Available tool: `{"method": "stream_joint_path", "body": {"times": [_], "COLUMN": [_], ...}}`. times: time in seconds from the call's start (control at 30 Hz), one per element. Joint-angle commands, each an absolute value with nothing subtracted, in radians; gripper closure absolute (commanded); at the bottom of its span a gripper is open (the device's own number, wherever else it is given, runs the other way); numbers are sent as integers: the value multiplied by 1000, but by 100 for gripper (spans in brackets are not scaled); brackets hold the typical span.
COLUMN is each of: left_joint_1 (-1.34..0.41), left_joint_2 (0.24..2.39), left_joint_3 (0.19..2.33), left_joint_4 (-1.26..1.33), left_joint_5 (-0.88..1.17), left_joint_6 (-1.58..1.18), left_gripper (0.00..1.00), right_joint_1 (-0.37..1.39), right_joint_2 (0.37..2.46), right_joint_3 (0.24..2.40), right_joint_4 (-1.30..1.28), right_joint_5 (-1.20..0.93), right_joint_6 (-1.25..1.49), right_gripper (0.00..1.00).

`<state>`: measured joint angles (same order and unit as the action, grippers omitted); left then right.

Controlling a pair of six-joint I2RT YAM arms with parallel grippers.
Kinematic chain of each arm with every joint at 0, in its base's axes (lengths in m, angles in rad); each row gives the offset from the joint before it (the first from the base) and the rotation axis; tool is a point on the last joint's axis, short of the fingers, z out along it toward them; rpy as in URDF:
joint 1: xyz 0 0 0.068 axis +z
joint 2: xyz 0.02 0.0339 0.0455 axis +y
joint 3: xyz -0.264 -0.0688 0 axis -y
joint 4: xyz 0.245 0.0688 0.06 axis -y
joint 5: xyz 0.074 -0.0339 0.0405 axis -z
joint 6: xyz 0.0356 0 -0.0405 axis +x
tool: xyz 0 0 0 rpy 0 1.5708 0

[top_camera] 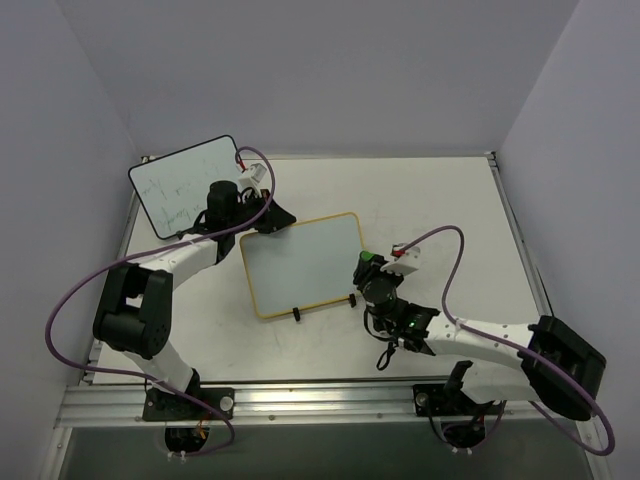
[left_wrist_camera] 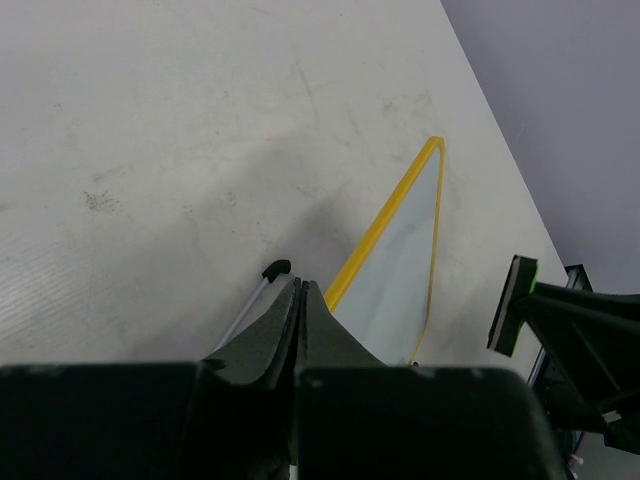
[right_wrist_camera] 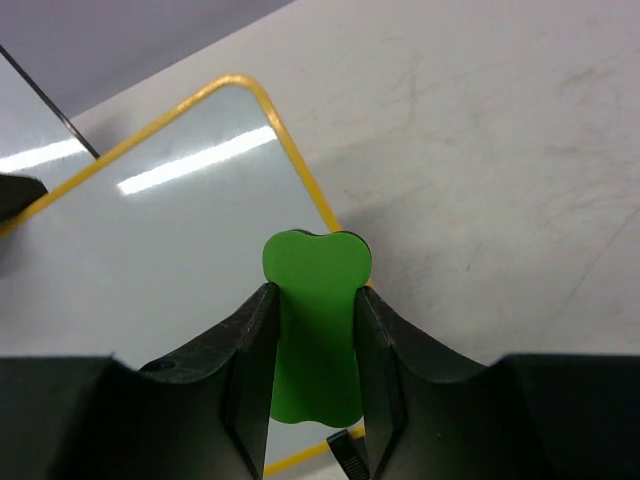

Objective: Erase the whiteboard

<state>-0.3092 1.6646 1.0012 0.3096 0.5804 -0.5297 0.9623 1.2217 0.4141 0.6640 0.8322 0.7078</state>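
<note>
The whiteboard (top_camera: 300, 265), yellow-framed and with two black clip feet, lies in the middle of the table. Its surface (right_wrist_camera: 170, 250) looks blank. My right gripper (top_camera: 368, 268) is shut on a green eraser (right_wrist_camera: 315, 330) at the board's right edge, near its front corner. The eraser's black pad (left_wrist_camera: 515, 305) shows side-on in the left wrist view. My left gripper (top_camera: 272, 214) is at the board's far left corner. Its jaws (left_wrist_camera: 300, 285) are pressed together with nothing between them, just beside the yellow frame (left_wrist_camera: 385, 225).
A black-framed board (top_camera: 185, 185) with faint writing leans at the back left, behind the left arm. A thin white rod with a black tip (left_wrist_camera: 262, 280) lies by the left fingers. One black clip foot (right_wrist_camera: 345, 455) sits under the right jaws. Walls enclose the table.
</note>
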Motion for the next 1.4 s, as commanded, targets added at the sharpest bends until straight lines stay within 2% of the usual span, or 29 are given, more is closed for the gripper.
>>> {"method": "stream_joint_path", "body": {"times": [0.0,0.23,0.67,0.83,1.13,1.2,1.23,1.3,1.37], "left_joint_1": [-318,-318,-314,-313,-304,-290,-284,-272,-272], "left_joint_2": [1657,1652,1628,1569,1543,1523,1513,1500,1485], "left_joint_3": [1019,1017,1012,1011,1049,1046,1043,1043,1058], "left_joint_4": [295,298,304,316,298,290,294,292,258], "left_joint_5": [588,588,560,503,424,387,373,359,333], "left_joint_6": [-511,-512,-518,-534,-574,-595,-621,-641,-656], "left_gripper": [98,98,98,83,71,67,62,62,62], "right_joint_1": [905,743,663,626,598,528,484,352,293], "right_joint_2": [1134,1081,1161,1167,1155,1170,1196,1235,1322], "right_joint_3": [469,508,581,589,609,639,653,695,741], "right_joint_4": [583,563,543,531,465,433,410,405,382], "right_joint_5": [856,704,584,529,537,506,426,341,278], "right_joint_6": [649,595,586,606,617,630,644,649,626], "right_gripper": [100,100,100,100,100,100,100,100,100]}}
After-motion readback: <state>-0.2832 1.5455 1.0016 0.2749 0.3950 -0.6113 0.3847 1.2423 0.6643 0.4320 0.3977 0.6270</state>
